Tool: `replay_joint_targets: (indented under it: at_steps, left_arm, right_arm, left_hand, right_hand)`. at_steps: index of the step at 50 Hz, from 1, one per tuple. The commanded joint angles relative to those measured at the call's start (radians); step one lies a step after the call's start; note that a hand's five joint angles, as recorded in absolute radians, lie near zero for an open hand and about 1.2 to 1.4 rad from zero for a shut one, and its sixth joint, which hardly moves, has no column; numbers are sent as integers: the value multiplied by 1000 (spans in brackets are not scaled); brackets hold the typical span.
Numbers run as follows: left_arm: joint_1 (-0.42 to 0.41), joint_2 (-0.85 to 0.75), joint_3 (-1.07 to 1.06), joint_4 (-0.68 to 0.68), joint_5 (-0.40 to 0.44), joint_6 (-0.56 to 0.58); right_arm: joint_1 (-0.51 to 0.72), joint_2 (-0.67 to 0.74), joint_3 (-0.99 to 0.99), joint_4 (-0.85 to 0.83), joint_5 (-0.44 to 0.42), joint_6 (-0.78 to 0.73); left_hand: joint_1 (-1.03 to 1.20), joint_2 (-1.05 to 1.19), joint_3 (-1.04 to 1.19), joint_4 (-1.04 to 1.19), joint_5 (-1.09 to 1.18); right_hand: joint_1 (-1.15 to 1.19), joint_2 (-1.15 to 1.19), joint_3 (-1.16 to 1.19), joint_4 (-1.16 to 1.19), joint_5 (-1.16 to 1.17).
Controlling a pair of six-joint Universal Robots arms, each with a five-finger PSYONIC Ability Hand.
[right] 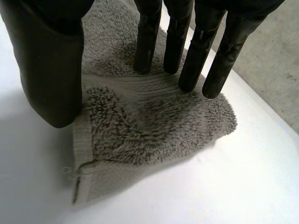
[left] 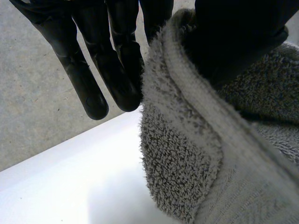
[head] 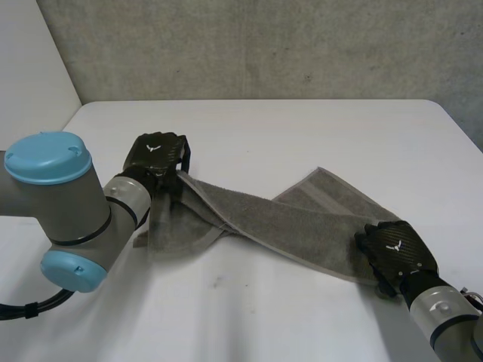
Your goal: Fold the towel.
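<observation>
Two hands on the grey towel (head: 302, 219), slanting across the table (head: 302, 128) | left hand (head: 155, 154) pinches its raised left end, fingers against thumb | right hand (head: 396, 249) reaches over near-right corner, fingers straight | step, likely: first fold | next, likely: lift right end and pull the towel taut

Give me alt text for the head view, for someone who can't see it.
A grey towel stretches, twisted, across a white table between two black robot hands. The left hand pinches one end, lifted off the table; the right hand reaches, open, over the opposite end.
</observation>
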Motion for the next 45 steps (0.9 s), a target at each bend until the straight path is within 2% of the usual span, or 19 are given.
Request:
replay_joint_targets:
  at_steps: [1,11,13,14,16,17,18,19,20,25,28,29,35,36,37,38,41,42,45]
  left_arm:
    - [0,-3,-2,0,0,-1]
    - [0,-3,-4,0,1,-1]
    - [0,-3,-4,0,1,-1]
    - [0,-3,-4,0,1,-1]
    - [0,-4,-4,0,1,-1]
    - [0,-4,-4,2,1,-1]
    - [0,-4,-4,2,1,-1]
    - [0,-4,-4,2,1,-1]
    - [0,-6,-5,0,1,-1]
    - [0,-7,-14,0,0,0]
    - [0,-4,-33,-6,-3,3]
    - [0,-4,-33,-6,-3,3]
    - [0,51,-112,-11,3,8]
    - [0,51,-113,-11,3,8]
    - [2,84,-134,-12,6,8]
    - [3,121,-152,-14,8,9]
    - [6,211,-177,-28,9,9]
    - [6,212,-177,-28,9,9]
    - [14,337,-186,-64,11,9]
  right_arm:
    - [0,66,-43,-16,14,-60]
    - [-8,72,-65,-19,69,-65]
    - [-16,66,-59,-25,69,-65]
    - [-16,66,-59,-26,69,-65]
    - [-16,58,-56,-47,70,-65]
    - [-16,58,-56,-47,70,-65]
    - [-16,58,-57,-59,72,-66]
    - [-16,58,-57,-59,72,-66]
    - [-17,58,-62,-68,72,-66]
    - [-57,49,-103,-59,60,-68]
    - [-91,-5,-134,-55,54,-60]
    - [-98,-63,-155,-43,35,-59]
    - [-103,-155,-284,145,6,-34]
    - [-106,-166,-381,291,-5,11]
    - [-106,-166,-382,292,-5,12]
    - [-108,-175,-469,409,-24,51]
    - [-109,-191,-557,518,-49,72]
    - [-114,-219,-650,625,-78,81]
    - [-123,-247,-740,711,-101,82]
  left_hand:
    - [196,178,179,177,193]
    - [196,178,179,177,193]
    - [196,178,179,177,193]
    - [196,178,179,177,193]
    - [196,178,179,177,193]
    - [196,178,179,177,193]
    - [196,178,179,177,193]
    - [196,178,179,177,193]
    - [196,178,179,177,193]
    - [196,178,179,177,193]
    - [196,178,179,177,193]
    - [196,178,179,177,193]
    - [196,178,179,177,193]
    - [196,178,179,177,193]
    - [196,178,179,177,193]
    - [196,178,179,177,193]
    - [196,178,179,177,193]
    - [196,178,179,177,193]
    - [196,178,179,177,193]
  right_hand:
    - [14,22,17,16,6]
    - [96,104,100,98,89]
    - [251,259,254,253,243]
    - [252,260,255,254,244]
    - [456,465,460,458,449]
    - [457,466,461,459,450]
    - [600,608,603,602,592]
    - [601,609,605,603,593]
    - [818,826,822,820,810]
    - [820,829,824,822,813]
    - [820,829,824,822,813]
    - [820,829,824,822,813]
    - [820,829,824,822,813]
    - [820,829,824,822,813]
    - [820,829,824,822,813]
    - [820,829,824,822,813]
    - [820,829,824,822,813]
    - [820,829,824,822,813]
    - [820,829,824,822,813]
